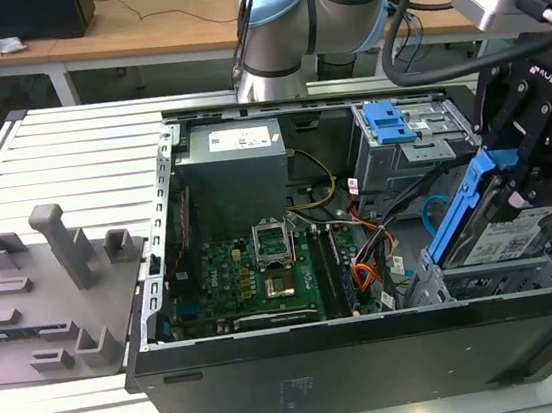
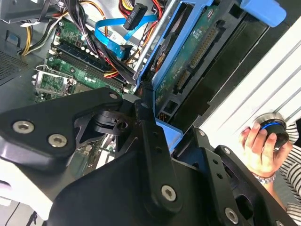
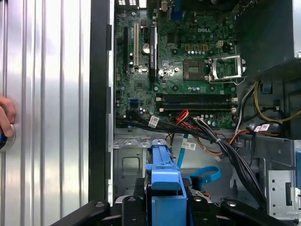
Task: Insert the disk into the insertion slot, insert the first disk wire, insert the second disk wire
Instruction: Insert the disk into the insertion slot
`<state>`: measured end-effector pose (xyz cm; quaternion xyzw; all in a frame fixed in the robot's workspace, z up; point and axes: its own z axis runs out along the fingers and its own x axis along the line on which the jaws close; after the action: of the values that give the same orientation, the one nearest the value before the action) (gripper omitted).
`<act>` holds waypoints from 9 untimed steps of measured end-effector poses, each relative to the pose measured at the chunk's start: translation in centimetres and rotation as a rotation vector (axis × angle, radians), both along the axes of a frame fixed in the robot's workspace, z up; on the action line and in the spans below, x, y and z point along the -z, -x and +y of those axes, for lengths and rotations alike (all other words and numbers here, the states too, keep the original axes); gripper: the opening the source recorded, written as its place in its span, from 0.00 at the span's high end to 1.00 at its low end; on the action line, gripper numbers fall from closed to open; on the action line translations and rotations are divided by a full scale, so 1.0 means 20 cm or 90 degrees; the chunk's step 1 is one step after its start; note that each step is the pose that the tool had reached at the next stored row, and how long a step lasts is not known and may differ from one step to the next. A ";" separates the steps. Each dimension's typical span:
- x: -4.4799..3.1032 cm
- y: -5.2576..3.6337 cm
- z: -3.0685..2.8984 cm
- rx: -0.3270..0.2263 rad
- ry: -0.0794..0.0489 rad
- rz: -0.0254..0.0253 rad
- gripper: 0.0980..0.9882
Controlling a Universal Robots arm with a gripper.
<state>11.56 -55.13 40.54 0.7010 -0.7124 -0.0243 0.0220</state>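
Disk [image 1: 518, 237], the flat silver-grey hard drive with a white label in a bright blue plastic carrier, hangs tilted at the exterior view's right; from here I work down by size.

My biggest landmark is the ribbed aluminium table [image 1: 68, 151], with the black computer tower [image 1: 326, 367] lying open on it. Inside I see the green motherboard [image 1: 244, 271] and, next to it, the grey power supply box [image 1: 231, 172].

The black gripper [image 1: 509, 193] is partly cut off by the frame edge. Its fingers are clamped on the disk's blue carrier, which the first wrist view shows pinched between them.

Just below the disk sits the insertion slot [image 1: 467, 284], a light-grey perforated sheet-metal bay. The disk's lower edge meets its top, but the cage wall hides whether any of it is inside.

The second disk wire [image 3: 207, 175], a thin flat light-blue cable, loops over the case floor near the carrier. I cannot tell whether its small dark plug [image 2: 135, 13] is seated anywhere.

A person's hand [image 2: 258, 143], cut off at the wrist, grips a round black-and-blue knob [image 2: 273, 128] outside the tower.
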 end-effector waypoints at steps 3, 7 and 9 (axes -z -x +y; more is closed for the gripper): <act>0.008 0.000 0.000 0.000 0.000 0.0000 0.70; 0.023 0.000 0.000 0.000 0.000 0.0001 0.70; 0.030 0.000 0.000 0.000 0.000 0.0001 0.70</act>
<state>11.56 -55.13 39.95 0.7010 -0.7124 -0.0243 0.0220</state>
